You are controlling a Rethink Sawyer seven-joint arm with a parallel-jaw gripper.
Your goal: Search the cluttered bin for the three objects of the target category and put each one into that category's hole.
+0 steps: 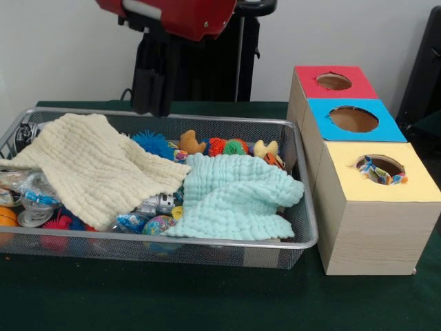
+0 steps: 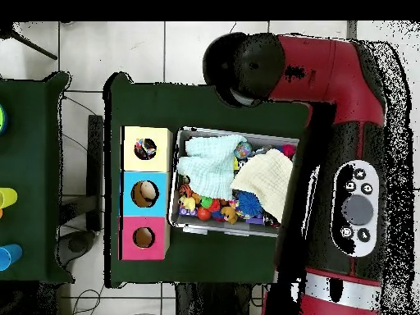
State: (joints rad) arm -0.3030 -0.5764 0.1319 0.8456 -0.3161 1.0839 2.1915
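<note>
The wire mesh bin point(image 1: 207, 241) holds a cream waffle cloth point(image 1: 96, 165) on its left and a mint waffle cloth point(image 1: 234, 196) on its right, both lying over small toys. Some polka-dot fabric shows loose in the bin. One white piece with coloured dots point(image 1: 377, 174) sits in the round hole point(image 1: 381, 167) of the yellow-faced box point(image 1: 372, 227). It also shows in the overhead view point(image 2: 146, 148). My black gripper point(image 1: 151, 107) hangs above the bin's far left rim, clear of the cloths. The overhead view shows the bin's rim point(image 2: 176, 225); the red arm point(image 2: 328, 123) covers its side.
A blue-faced box point(image 1: 353, 118) and a red-faced box point(image 1: 334, 81) stand behind the yellow one. A blue spiky ball point(image 1: 153, 143), a brown plush point(image 1: 191, 143) and a yellow duck point(image 1: 265, 148) lie along the bin's far side. Coloured cups point(image 2: 6, 197) stand on a second table.
</note>
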